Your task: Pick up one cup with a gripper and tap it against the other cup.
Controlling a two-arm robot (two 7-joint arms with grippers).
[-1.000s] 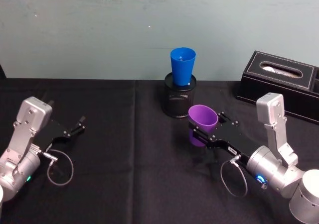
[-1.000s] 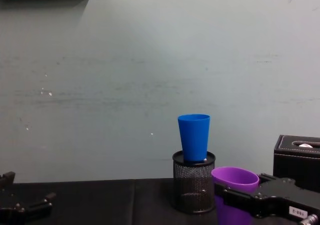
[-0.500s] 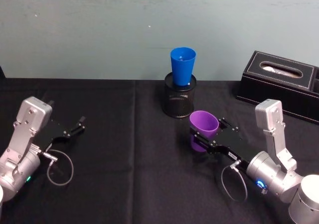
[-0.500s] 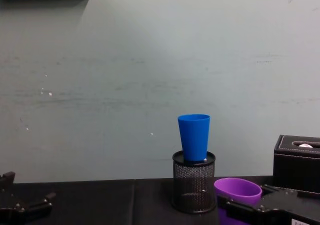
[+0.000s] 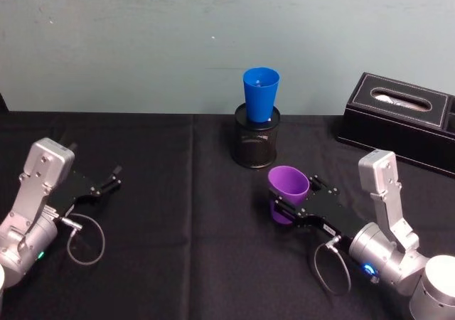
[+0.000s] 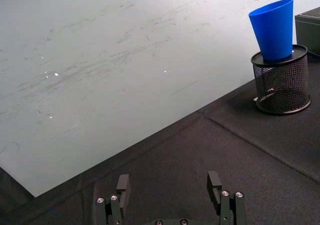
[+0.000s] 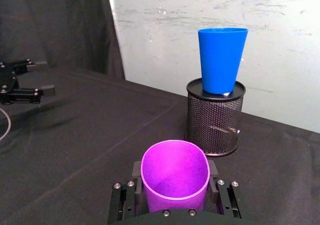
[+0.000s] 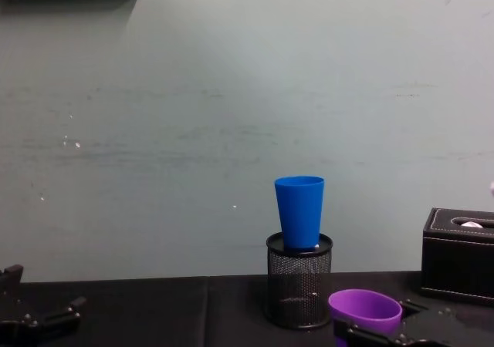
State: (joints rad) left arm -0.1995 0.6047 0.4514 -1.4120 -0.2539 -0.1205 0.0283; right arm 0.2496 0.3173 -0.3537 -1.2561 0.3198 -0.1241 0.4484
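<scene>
No words or numbers can be read here. The right gripper (image 5: 291, 193) has a small white label (image 5: 328, 227) on its side, back from the purple cup (image 5: 287, 181) it holds. Its marks are too tiny to read.

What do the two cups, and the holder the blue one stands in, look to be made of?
Purple cup, held by the right gripper in front of the holder: likely plastic, with a smooth thin wall and a soft sheen. Blue cup: likely plastic, opaque, even colour. Holder: black wire mesh, probably metal, with a see-through weave. Left gripper sits parked at the table's left.
</scene>
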